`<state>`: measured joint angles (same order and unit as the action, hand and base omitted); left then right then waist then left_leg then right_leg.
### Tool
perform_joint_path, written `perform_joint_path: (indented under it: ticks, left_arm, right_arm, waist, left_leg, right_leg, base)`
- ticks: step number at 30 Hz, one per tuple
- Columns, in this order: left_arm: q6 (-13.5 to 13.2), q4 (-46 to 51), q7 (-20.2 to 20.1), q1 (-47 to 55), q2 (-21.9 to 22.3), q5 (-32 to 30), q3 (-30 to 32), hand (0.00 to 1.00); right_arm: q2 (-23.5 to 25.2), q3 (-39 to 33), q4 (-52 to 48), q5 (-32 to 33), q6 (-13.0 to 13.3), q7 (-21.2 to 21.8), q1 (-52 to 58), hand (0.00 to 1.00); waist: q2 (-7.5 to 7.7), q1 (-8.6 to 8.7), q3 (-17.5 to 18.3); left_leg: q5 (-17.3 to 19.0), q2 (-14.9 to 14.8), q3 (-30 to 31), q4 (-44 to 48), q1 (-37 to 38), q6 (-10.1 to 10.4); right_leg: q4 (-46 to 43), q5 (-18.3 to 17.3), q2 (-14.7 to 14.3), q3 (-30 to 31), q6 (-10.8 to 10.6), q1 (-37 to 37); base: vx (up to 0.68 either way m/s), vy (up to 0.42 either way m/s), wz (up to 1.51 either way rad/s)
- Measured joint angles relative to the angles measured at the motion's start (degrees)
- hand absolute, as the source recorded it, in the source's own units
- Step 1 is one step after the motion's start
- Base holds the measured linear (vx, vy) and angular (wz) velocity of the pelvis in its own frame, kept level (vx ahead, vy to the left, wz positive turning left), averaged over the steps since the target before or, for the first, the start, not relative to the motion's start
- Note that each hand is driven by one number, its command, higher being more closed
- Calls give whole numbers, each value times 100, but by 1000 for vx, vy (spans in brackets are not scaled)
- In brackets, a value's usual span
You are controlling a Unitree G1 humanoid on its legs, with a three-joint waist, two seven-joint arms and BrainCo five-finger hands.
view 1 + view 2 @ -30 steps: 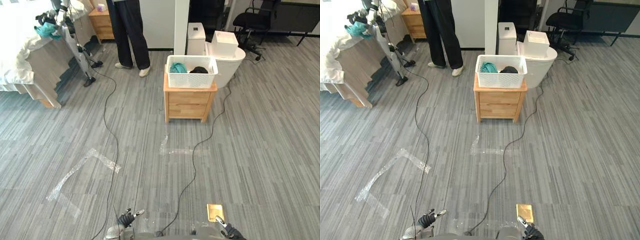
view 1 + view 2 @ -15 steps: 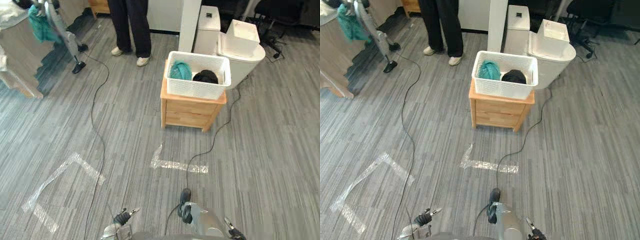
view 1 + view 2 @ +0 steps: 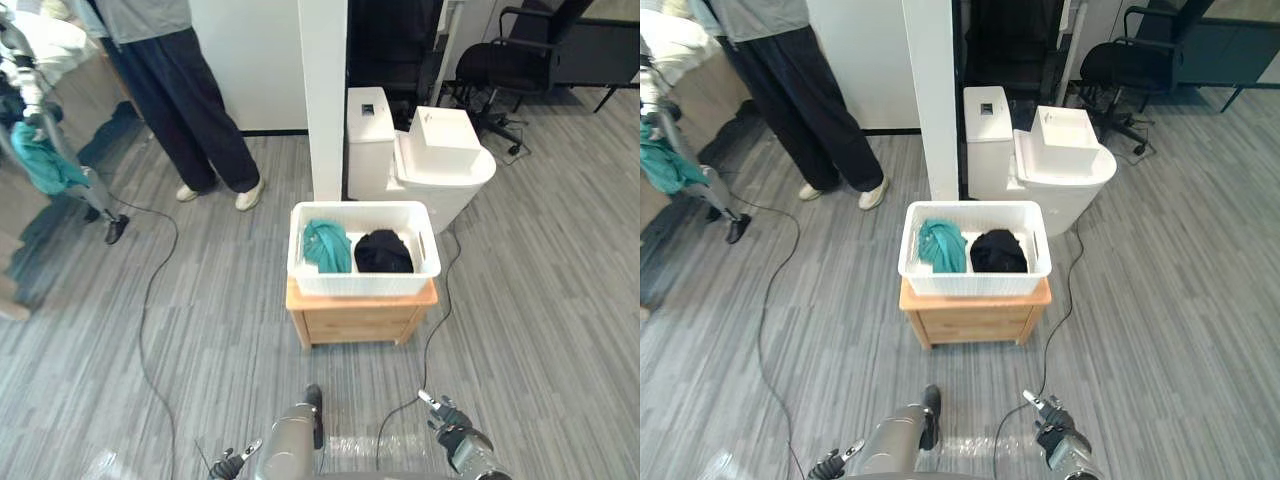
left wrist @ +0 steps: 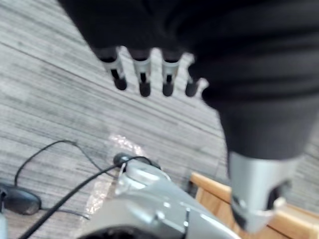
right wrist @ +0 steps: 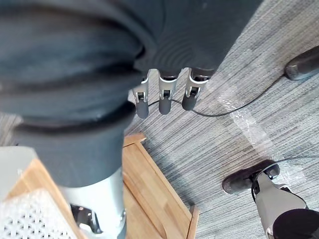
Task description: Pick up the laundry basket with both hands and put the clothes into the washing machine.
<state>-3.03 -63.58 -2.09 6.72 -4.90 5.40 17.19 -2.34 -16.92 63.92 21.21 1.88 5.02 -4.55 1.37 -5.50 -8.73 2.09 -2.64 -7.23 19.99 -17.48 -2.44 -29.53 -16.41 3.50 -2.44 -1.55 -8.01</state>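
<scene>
Fingers [image 4: 144,78] of left hand [image 3: 230,463]: straight, apart, empty. Fingers [image 5: 162,97] of right hand [image 3: 447,420]: likewise. Both hands hang short of the wooden cabinet [image 3: 360,322]. White laundry basket [image 3: 363,284] sits atop the cabinet, holding teal and black clothes [image 3: 326,246]. A person [image 3: 190,110] stands beyond the cabinet.

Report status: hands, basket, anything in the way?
Left hand and right hand open, empty, low. Laundry basket on wooden cabinet ahead, untouched, teal cloth and black cloth inside. Person back-left, off the path.

The laundry basket [image 3: 363,284] is white, its walls latticed. Inside it are a teal garment [image 3: 325,245] and a black garment [image 3: 383,252]. Beneath it stands a pale-wood cabinet [image 3: 360,320] on grey-streaked floor [image 3: 540,300].
</scene>
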Motion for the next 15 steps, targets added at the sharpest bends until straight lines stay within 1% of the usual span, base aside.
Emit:
perform_joint_path:
  ticks: [1, 2, 3, 4, 5, 6, 7, 8, 9, 10, 11, 12, 13, 14, 15]
  left_arm:
    - [2, -5, -4, -6, -30, 2, -95, 0]
    - [10, -4, -14, -44, -74, 1, -213, 0]
    - [7, 2, -14, -74, -90, 2, -276, 0]
    - [-6, 9, -16, -122, -100, 13, -407, 0]
    - [-16, 32, -14, -152, -85, 24, -417, 0]
    - [-13, 32, -12, -203, -86, 35, -413, 0]
    - [-15, 41, -1, -343, -79, 61, -411, 0]
    - [-21, 109, 7, -427, -66, 73, -412, 0]
    - [-60, 125, 23, -534, -54, 82, -414, 0]
    - [-95, 126, 73, -607, -52, 84, -413, 0]
    - [-113, 127, 97, -621, -37, 84, -410, 0]
    - [-116, 120, 99, -567, -45, 82, -397, 0]
    - [-114, 115, 104, -483, -131, 82, -332, 0]
    - [-110, 111, 111, -419, -149, 80, -292, 0]
    - [-108, 104, 101, -318, -49, 76, -296, 0]
  right_arm:
    - [23, -3, 4, -21, 4, 21, -39, 0]
    - [6, -12, 18, -54, 7, 39, -22, 0]
    - [-13, -13, 32, -57, 5, 39, 0, 0]
    - [-49, -35, 41, -54, 5, 57, 79, 0]
    - [-59, -81, 51, -52, 9, 93, 137, 0]
    - [-56, -153, 63, -50, 10, 103, 187, 0]
    - [-58, -410, 187, -42, 6, 110, 269, 0]
    - [-69, -670, 309, -22, -4, 102, 310, 0]
    - [-64, -964, 406, 37, -3, 93, 390, 0]
    - [-64, -1358, 587, 97, -25, 93, 484, 0]
    - [-60, -1547, 652, 127, -28, 94, 505, 0]
    - [-28, -1918, 741, 156, -77, 96, 624, 0]
    - [31, -2303, 821, 185, -126, 100, 685, 0]
    - [13, -2490, 884, 189, -126, 98, 698, 0]
    - [-64, -2843, 892, 189, -119, 99, 710, 0]
  waist:
    - [64, 9, -47]
    - [72, 74, -60]
    - [54, 110, -73]
    - [2, 154, -96]
    - [-73, 158, -115]
    - [-78, 167, -116]
    - [-90, 170, -92]
    - [-84, 180, -78]
    - [-55, 204, -64]
    - [-25, 218, -34]
    - [-3, 227, -22]
    - [104, 268, 54]
    - [224, 287, 139]
    - [236, 283, 195]
    - [86, 297, 307]
  left_leg:
    - [109, 30, -50, 10, 257, -75]
    - [230, 74, -37, -7, 594, -196]
    - [259, 90, -16, -31, 784, -239]
    - [261, 96, 5, -307, 1368, -242]
    - [261, 68, 2, -563, 1671, -241]
    - [260, 63, 29, -724, 1856, -241]
    - [285, 52, 178, -965, 2060, -187]
    - [352, 7, 305, -1049, 2090, -73]
    - [375, -7, 438, -1082, 2060, -3]
    - [394, -38, 622, -1106, 1997, 128]
    - [405, -58, 705, -1111, 1971, 180]
    - [436, -85, 833, -1113, 1917, 336]
    - [444, -105, 926, -1174, 1892, 515]
    - [426, -180, 941, -1223, 1911, 586]
    - [375, -373, 967, -1347, 1919, 733]
  right_leg:
    - [-919, 253, 84, 154, -792, 329]
    - [-2004, 326, 172, 167, -1232, 636]
    - [-2388, 323, 243, 52, -1215, 739]
    - [-2812, 202, 631, -557, -862, 917]
    - [-2694, 116, 864, -929, -605, 940]
    - [-2483, 77, 1003, -1142, -465, 962]
    - [-1901, 49, 1175, -1374, -407, 1050]
    - [-1314, 55, 1206, -1368, -413, 1126]
    - [-551, 128, 1260, -1310, -435, 1147]
    - [373, 451, 1264, -1112, -416, 1147]
    - [666, 681, 1260, -1007, -389, 1148]
    - [1122, 1317, 1276, -881, -513, 1126]
    - [1458, 1788, 1272, -905, -581, 1078]
    - [1585, 1680, 1212, -1017, -617, 992]
    - [1918, 1665, 1017, -1194, -641, 889]
  base:
    - [681, 240, -13]
    - [534, 160, 4]
    - [481, 109, 17]
    - [384, 82, 7]
    - [344, 65, 3]
    - [280, 12, 17]
    - [219, -37, 41]
    - [259, -101, 63]
    - [222, -167, 76]
    - [206, -197, 69]
    - [183, -267, 68]
    - [177, -344, 56]
    - [174, -386, 41]
    - [180, -434, 14]
    - [163, -378, 1]
